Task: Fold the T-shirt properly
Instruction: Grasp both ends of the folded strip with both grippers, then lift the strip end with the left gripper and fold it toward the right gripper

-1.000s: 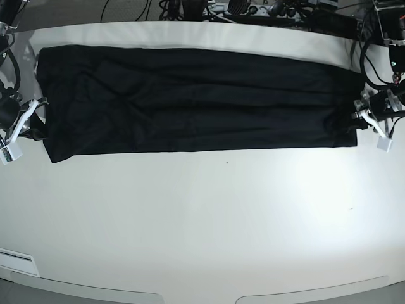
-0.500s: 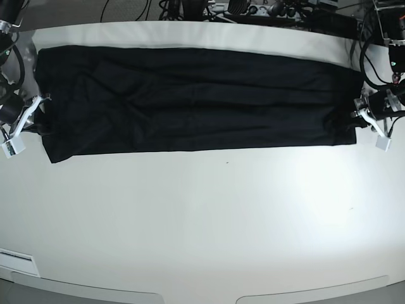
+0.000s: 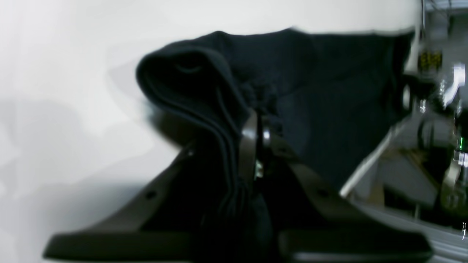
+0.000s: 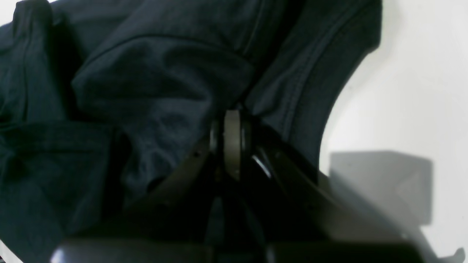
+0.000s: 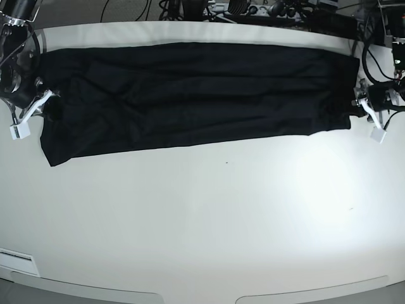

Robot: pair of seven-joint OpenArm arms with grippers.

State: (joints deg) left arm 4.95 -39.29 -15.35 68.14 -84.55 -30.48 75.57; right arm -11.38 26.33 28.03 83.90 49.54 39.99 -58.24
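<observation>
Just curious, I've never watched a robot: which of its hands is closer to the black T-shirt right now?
Neither: both touch it. The left hand is shut on one end of the T-shirt, and the right hand is shut on the opposite end.

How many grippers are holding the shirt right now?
2. The left gripper pinches one end of the shirt; the right gripper pinches the opposite end. No others visible.

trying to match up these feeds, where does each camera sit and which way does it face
base: high over the table, looking down at the T-shirt; both arms at its ends.
left wrist: on the left arm, looking along the left gripper shut on bunched cloth.
right wrist: on the right arm, looking along the right gripper shut on cloth.
shared: all show the T-shirt and white table.
</observation>
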